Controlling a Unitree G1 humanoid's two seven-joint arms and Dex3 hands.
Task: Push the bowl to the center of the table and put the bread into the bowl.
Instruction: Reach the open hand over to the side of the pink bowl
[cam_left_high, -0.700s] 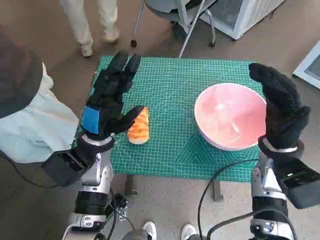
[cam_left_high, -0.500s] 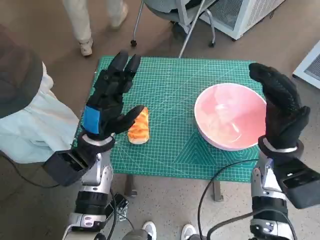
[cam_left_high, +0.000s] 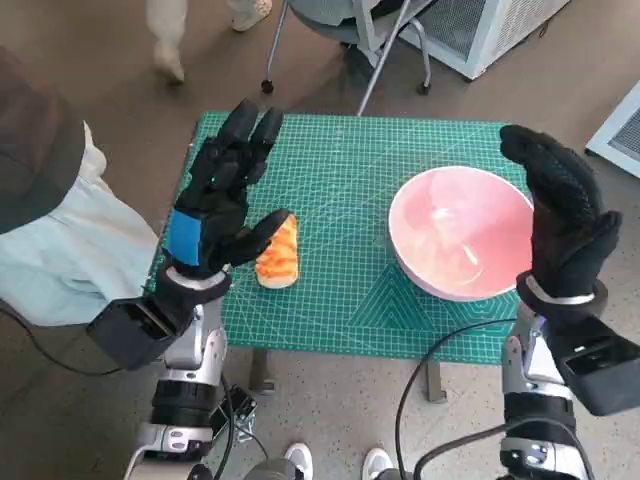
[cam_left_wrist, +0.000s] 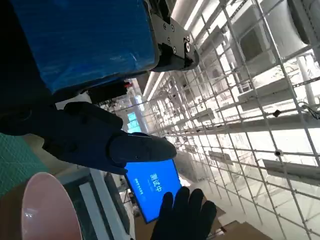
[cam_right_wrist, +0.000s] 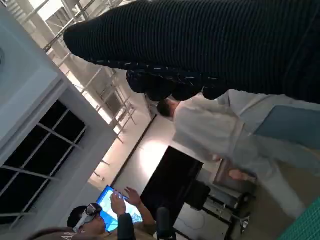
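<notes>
A pink bowl (cam_left_high: 458, 232) stands on the right part of the green mat (cam_left_high: 340, 170), near the table's right edge. Its rim (cam_left_wrist: 45, 210) also shows in the left wrist view. A small orange loaf of bread (cam_left_high: 279, 252) lies on the left part of the mat. My left hand (cam_left_high: 220, 190) is raised above the mat's left side with fingers spread, its thumb reaching over the bread, holding nothing. My gloved right hand (cam_left_high: 562, 215) stands upright beside the bowl's right rim, fingers extended, empty; I cannot tell whether it touches the rim. It appears in the left wrist view as a dark glove (cam_left_wrist: 185, 217).
A person in pale clothes (cam_left_high: 55, 240) sits close at the table's left. Another person's feet (cam_left_high: 205, 35) are on the floor beyond the table, beside a chair base (cam_left_high: 350, 40). A black cable (cam_left_high: 440, 370) hangs near the front edge. People (cam_right_wrist: 215, 130) show in the right wrist view.
Both hands, the bowl and the bread have stayed where they were. The person's feet beyond the table have stepped farther away.
</notes>
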